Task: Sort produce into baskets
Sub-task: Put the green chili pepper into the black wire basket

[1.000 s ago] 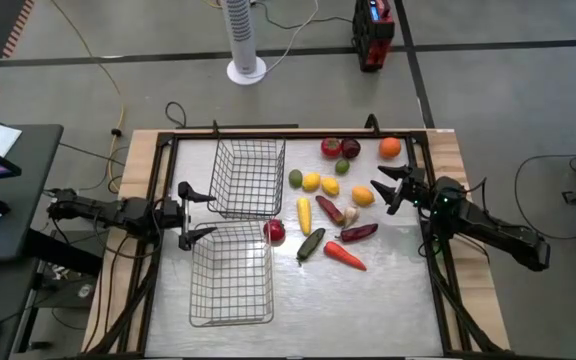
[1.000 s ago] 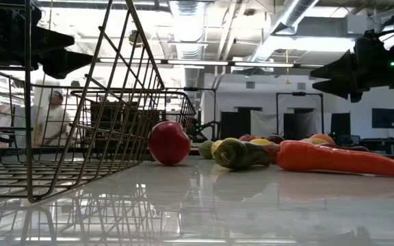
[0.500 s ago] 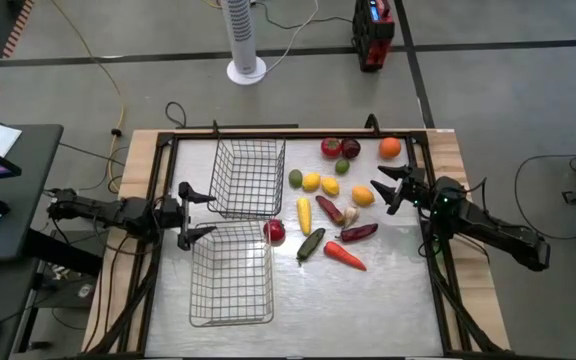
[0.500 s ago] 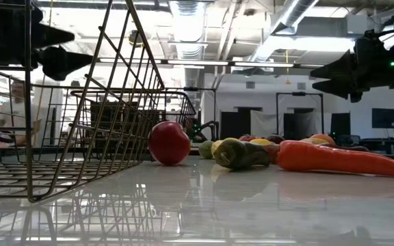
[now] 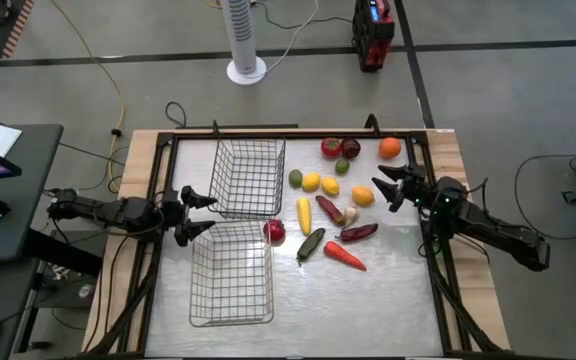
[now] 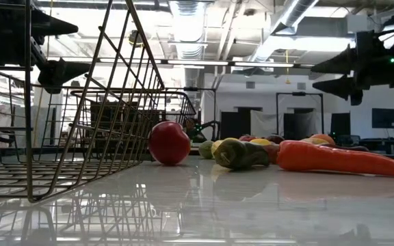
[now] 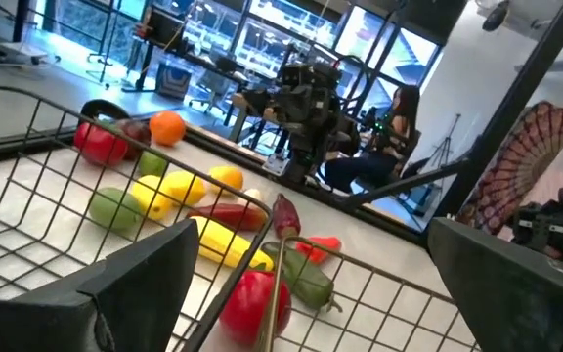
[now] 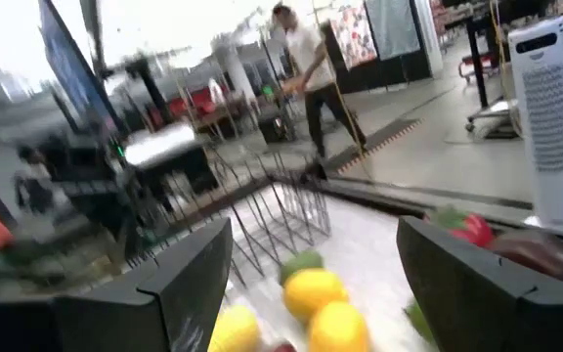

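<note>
The produce lies loose on the white table, right of the two wire baskets: a red apple (image 5: 274,231), corn (image 5: 304,215), cucumber (image 5: 311,244), carrot (image 5: 345,256), dark red pepper (image 5: 358,232), lemons (image 5: 320,183), limes (image 5: 295,179), a tomato (image 5: 331,148) and an orange (image 5: 390,148). The far basket (image 5: 248,178) and the near basket (image 5: 231,272) both hold nothing. My left gripper (image 5: 190,215) is open and hovers at the left side of the baskets, level with the gap between them. My right gripper (image 5: 384,186) is open and hovers right of the produce, above the table.
A black frame (image 5: 298,130) runs around the table. The table's near right part (image 5: 368,310) is bare white surface. A white tower fan (image 5: 240,35) stands on the floor beyond the far edge. A person shows in the room in the right wrist view (image 8: 306,59).
My left gripper has rolled about its wrist. My right gripper has turned slightly in place. No produce or basket has moved.
</note>
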`<act>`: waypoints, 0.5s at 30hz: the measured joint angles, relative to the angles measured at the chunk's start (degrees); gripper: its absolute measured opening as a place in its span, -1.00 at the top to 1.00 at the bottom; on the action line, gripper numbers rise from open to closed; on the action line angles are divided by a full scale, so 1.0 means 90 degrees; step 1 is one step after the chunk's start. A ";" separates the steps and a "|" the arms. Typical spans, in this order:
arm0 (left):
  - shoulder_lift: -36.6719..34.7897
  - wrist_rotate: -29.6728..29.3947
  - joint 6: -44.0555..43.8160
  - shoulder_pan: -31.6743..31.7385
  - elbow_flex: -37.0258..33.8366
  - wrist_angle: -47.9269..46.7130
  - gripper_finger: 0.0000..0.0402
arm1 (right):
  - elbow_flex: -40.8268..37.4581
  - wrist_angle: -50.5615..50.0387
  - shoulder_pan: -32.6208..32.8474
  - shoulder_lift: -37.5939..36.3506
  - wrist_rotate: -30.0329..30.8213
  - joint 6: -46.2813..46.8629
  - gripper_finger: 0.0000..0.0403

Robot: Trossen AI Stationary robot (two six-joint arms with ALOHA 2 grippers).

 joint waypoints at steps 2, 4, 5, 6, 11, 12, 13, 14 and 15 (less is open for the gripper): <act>0.0000 0.0006 -0.0058 0.0000 0.0000 0.0000 -0.96 | 0.0000 0.0112 -0.0001 -0.0002 0.0000 0.0205 -0.58; 0.0001 0.0029 -0.0190 0.0000 0.0000 -0.0001 -0.96 | 0.0000 0.0128 0.0000 0.0001 0.0000 0.0273 -0.58; 0.0001 0.0031 -0.0266 0.0000 0.0000 -0.0009 -0.96 | 0.0000 0.0171 0.0001 -0.0001 0.0000 0.0274 -0.58; 0.0000 0.0026 -0.0328 0.0000 0.0000 -0.0018 -0.96 | 0.0000 0.0189 0.0002 -0.0002 0.0000 0.0274 -0.58; 0.0000 0.0000 -0.0476 0.0000 0.0000 -0.0009 -0.96 | 0.0000 0.0189 0.0000 -0.0002 0.0160 0.0277 -0.58; 0.0000 -0.0002 -0.0491 0.0000 0.0000 0.0006 -0.96 | 0.0000 0.0188 0.0000 0.0001 0.0181 0.0278 -0.58; 0.0000 -0.0002 -0.0493 0.0000 0.0000 0.0024 -0.96 | 0.0000 0.0192 0.0002 -0.0001 0.0193 0.0278 -0.58; 0.0002 -0.0003 -0.0493 0.0000 0.0000 0.0031 -0.96 | 0.0000 0.0196 0.0002 0.0001 0.0202 0.0278 -0.58; 0.0000 -0.0011 -0.0495 0.0000 0.0000 0.0023 -0.96 | 0.0000 0.0198 0.0000 0.0000 0.0206 0.0278 -0.58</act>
